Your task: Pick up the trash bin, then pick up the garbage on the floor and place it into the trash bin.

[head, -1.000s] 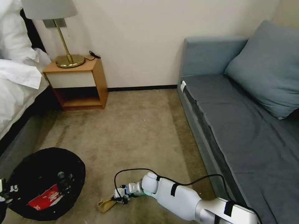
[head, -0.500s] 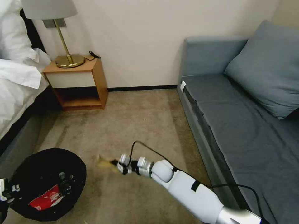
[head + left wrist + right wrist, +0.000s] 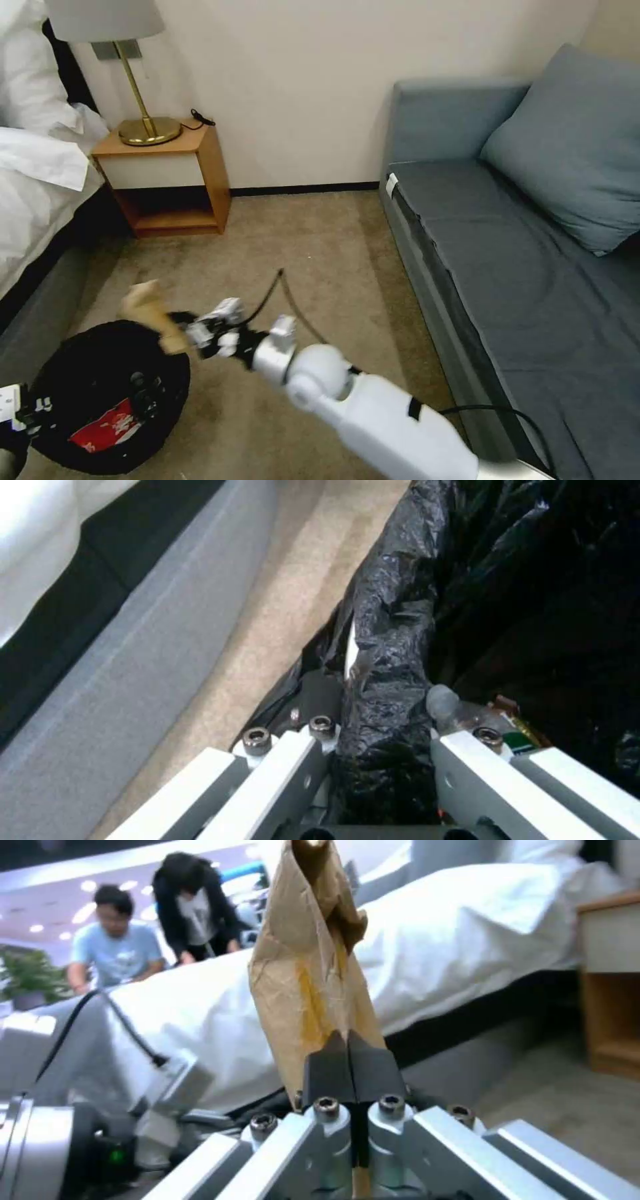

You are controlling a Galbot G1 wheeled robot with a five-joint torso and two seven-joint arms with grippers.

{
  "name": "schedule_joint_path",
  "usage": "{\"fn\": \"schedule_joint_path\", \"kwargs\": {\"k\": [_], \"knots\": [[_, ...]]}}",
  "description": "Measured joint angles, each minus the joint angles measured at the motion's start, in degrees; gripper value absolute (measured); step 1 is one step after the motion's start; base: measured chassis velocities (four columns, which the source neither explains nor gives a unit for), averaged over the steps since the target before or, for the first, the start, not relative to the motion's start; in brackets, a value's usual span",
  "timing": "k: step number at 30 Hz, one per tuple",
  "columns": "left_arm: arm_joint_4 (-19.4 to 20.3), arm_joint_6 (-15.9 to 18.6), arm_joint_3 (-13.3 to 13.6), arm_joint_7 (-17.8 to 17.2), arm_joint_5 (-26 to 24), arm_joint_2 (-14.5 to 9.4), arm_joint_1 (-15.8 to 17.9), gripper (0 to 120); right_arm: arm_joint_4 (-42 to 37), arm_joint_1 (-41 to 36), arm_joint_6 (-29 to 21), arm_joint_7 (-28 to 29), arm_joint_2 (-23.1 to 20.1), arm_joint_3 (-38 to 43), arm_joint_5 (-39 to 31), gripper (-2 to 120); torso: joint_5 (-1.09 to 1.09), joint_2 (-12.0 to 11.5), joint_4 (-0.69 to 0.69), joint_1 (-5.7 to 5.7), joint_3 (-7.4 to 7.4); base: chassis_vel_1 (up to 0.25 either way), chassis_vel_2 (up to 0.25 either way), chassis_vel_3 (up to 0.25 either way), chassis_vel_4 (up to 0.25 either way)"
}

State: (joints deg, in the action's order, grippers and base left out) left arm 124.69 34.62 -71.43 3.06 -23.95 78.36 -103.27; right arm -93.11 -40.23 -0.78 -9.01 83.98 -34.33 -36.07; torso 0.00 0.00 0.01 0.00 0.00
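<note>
The trash bin point(image 3: 67, 360), round and lined with a crinkly black bag, stands at the lower left of the head view. A red-and-white carton point(image 3: 103, 425) lies inside it. My left gripper point(image 3: 20, 410) is shut on the bin's left rim; in the left wrist view its fingers point(image 3: 287, 760) pinch the black bag rim point(image 3: 387, 645), and a clear bottle with a green label point(image 3: 460, 714) lies in the bin just past them. My right gripper point(image 3: 180, 328) is shut on a tan crumpled paper bag point(image 3: 148, 310), held in the air over the bin's far right rim. The right wrist view has the black pads point(image 3: 350, 1067) clamped on that paper bag point(image 3: 310, 975).
A wooden nightstand point(image 3: 170, 177) with a brass lamp point(image 3: 143, 100) stands against the far wall. The bed point(image 3: 37, 187) runs along the left and a grey-blue sofa point(image 3: 507, 253) along the right. Open carpet point(image 3: 300, 267) lies between them.
My right arm lifted the paper bag off the carpet and swung it up and left, from near the front middle to above the bin's rim. The left gripper and bin stayed put.
</note>
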Motion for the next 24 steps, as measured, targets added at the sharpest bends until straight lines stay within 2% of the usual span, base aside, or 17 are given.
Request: {"fn": "schedule_joint_path", "kwargs": {"k": [5, 7, 15, 20, 24], "knots": [[1.1, 0.2, 0.4, 0.1, 0.2, 0.6, 0.0, 3, 3.8, 2.1, 0.8, 1.4, 4.3, -3.9, 0.0, 0, -0.01, 0.0, -0.01, 0.00, 0.00, 0.000, 0.000, 0.000, 0.000], [1.3, 0.3, 0.5, 0.3, 0.2, 0.8, -0.2, 3, 6.9, 2.5, 3.3, 2.2, 6.1, -4.8, 1.5, 0, -0.01, 0.0, 0.00, 0.00, 0.00, 0.000, 0.000, 0.000, 0.000], [2.0, 0.5, 0.4, 0.7, 0.3, 1.0, -0.3, 3, 9.5, 2.1, 3.6, 2.8, 7.4, -4.9, 2.7, 1, -0.01, 0.0, -0.01, 0.00, 0.00, 0.000, 0.000, 0.000, 0.000], [2.2, 0.7, 0.4, 0.8, 0.2, 1.0, -0.2, 3, 10.6, 1.7, 3.6, 2.8, 7.1, -4.4, 3.8, 22, -0.01, 0.0, -0.01, 0.00, 0.00, 0.000, 0.000, 0.000, 0.000], [2.2, 0.7, 0.4, 0.8, 0.2, 0.9, -0.2, 3, 10.4, 1.5, 3.6, 2.9, 6.7, -4.1, 3.7, 30, -0.01, 0.0, -0.01, 0.00, 0.00, 0.000, 0.000, 0.000, 0.000]]}}
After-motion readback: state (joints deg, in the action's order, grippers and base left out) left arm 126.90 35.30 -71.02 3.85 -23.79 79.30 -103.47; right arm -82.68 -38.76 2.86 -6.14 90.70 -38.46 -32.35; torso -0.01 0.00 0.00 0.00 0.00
